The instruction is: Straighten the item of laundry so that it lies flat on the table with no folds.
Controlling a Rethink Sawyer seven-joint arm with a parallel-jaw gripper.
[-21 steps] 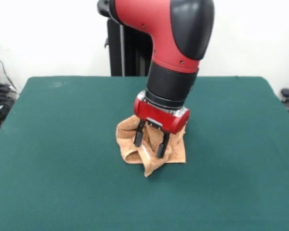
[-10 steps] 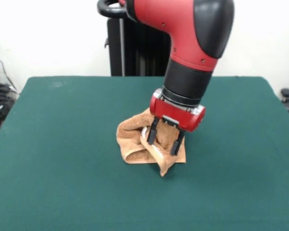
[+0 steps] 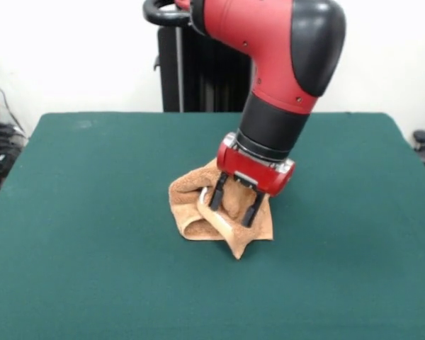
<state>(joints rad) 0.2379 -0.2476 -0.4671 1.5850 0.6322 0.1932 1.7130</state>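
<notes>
1 crumpled tan towel (image 3: pixel 198 209) on green table (image 3: pixel 78 234), 1 gripper (image 3: pixel 232 206), fingers apart over towel's bunched folds

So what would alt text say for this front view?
A red and black robot arm reaches down, its pincer open over a crumpled tan hand towel bunched mid-way across a dark green table, against a white wall.

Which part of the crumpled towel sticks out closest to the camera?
The pointed corner of the towel, which juts toward the camera below the gripper. The rounded fold at the picture's left lies further back on the table.
</notes>
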